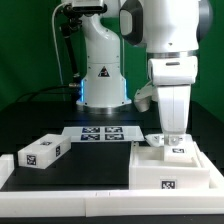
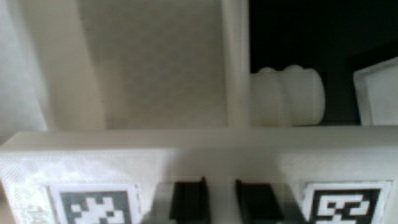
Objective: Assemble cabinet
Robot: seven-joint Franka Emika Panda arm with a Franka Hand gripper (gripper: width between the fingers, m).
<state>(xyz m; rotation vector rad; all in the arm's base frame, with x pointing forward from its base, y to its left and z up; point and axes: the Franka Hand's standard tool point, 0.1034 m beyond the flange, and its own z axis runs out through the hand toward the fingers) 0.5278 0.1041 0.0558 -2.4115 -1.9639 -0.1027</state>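
The cabinet is a large white tagged box at the exterior view's right, near the table's front. My gripper holds a white tagged piece over it. In the wrist view the two dark fingers stand close together at the gripper, with a pale strip of the held white piece between them and a tag on each side. A small white tagged panel lies apart at the exterior view's left. The other small tagged piece is held over the cabinet between the fingers.
The marker board lies at the table's middle back. The white robot pedestal stands behind it. A white ribbed rounded piece shows beyond the cabinet wall in the wrist view. A white border runs along the exterior view's bottom.
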